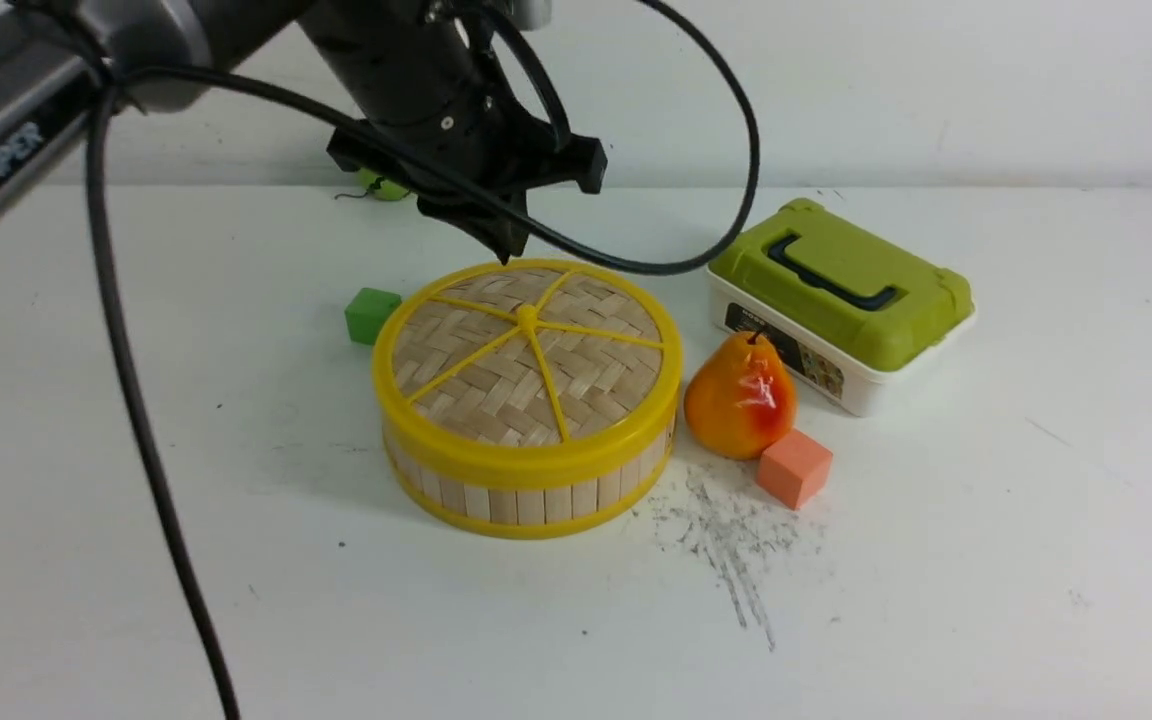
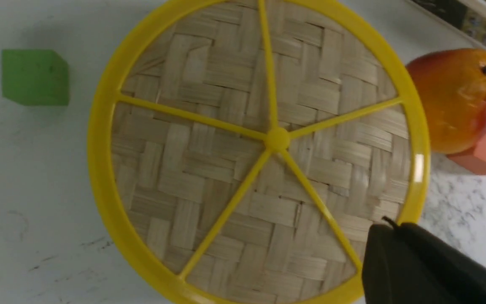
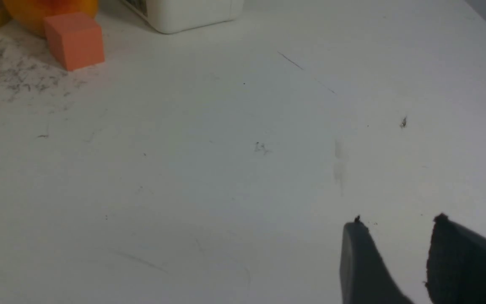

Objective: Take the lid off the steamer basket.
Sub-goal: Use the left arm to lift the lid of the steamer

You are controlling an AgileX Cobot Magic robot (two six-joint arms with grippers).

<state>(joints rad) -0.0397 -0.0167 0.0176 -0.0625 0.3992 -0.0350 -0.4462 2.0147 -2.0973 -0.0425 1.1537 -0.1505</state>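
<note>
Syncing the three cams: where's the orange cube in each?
Front view: cube, right of centre, touching the pear.
Left wrist view: at the picture's right edge, partly behind the pear.
Right wrist view: near the picture's upper left corner, by the pear's lower part.
Shared landmark: the pear, next to the cube in all three.

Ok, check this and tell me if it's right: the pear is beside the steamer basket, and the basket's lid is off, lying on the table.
One thing is wrong: the lid isn't off. The front view shows it sitting on top of the steamer basket. The pear is beside the basket, as you said.
</note>
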